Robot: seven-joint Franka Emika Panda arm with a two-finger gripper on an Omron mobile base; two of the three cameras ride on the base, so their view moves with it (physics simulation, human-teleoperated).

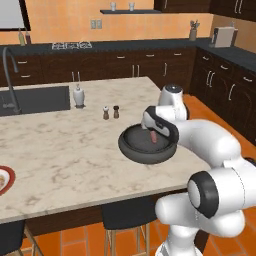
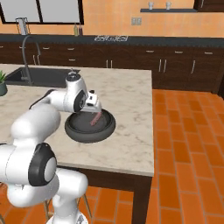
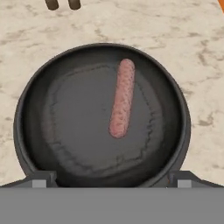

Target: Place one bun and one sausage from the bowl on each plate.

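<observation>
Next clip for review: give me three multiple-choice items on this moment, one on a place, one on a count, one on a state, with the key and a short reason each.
1. Where does the sausage lie?
A. on the counter
B. in the dark bowl
C. on a plate

2. How many sausages are in the bowl?
A. one
B. two
C. three

3. How is the gripper?
A. shut on the sausage
B. shut, empty
C. open above the bowl

Key: 1 B, the hand view shows it on the bowl's floor. 2 A, one pink sausage there, no bun. 3 C, its fingertips stand wide apart at the bowl's near rim, holding nothing.
</observation>
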